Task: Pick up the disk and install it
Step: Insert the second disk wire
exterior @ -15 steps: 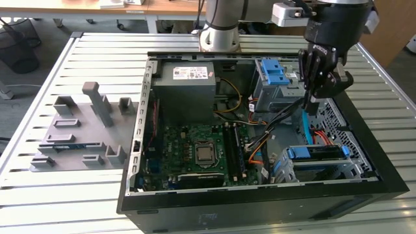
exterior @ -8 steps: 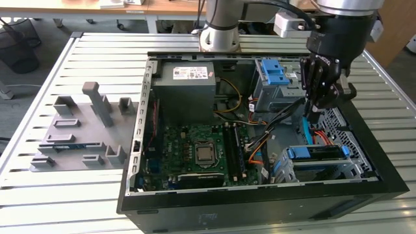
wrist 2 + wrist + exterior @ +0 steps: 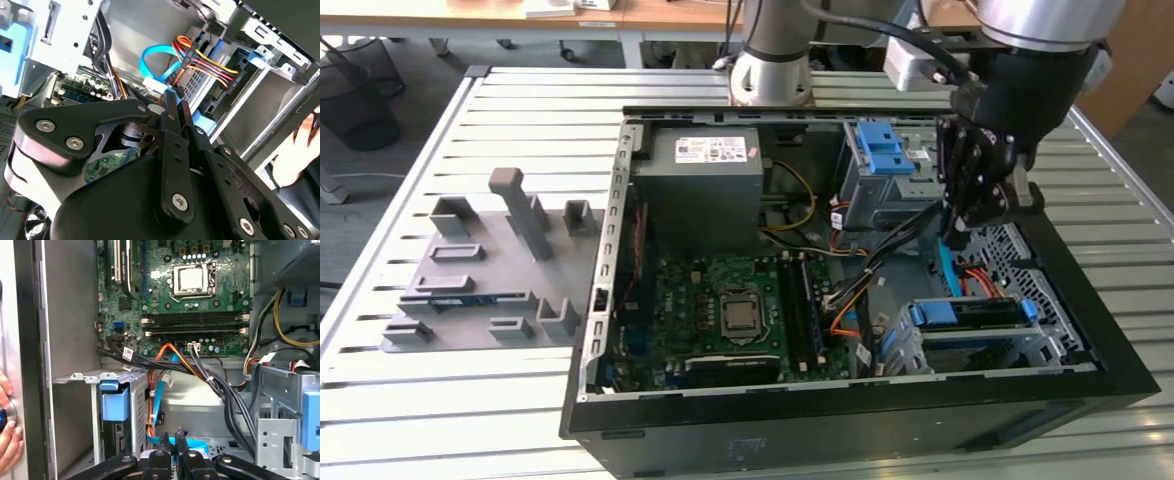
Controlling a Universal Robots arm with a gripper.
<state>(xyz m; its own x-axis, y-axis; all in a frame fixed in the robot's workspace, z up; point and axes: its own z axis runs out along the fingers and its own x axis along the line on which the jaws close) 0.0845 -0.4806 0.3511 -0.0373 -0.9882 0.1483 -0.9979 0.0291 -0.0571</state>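
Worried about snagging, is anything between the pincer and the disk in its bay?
Yes. In the exterior view, a blue cable and orange wires run between the pincer and the disk.

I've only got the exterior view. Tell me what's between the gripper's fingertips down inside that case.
Observer: Nothing of the disk. In the first wrist view the gripper is shut, and a light-blue cable runs just behind its fingertips.
Operator: Then tell me where the disk is.
Observer: In that same view the disk sits in the drive bay, with its blue carrier end facing the camera.
Operator: Report anything beside the case that I can't see.
Observer: A person's hand is at the outer side of the case wall.
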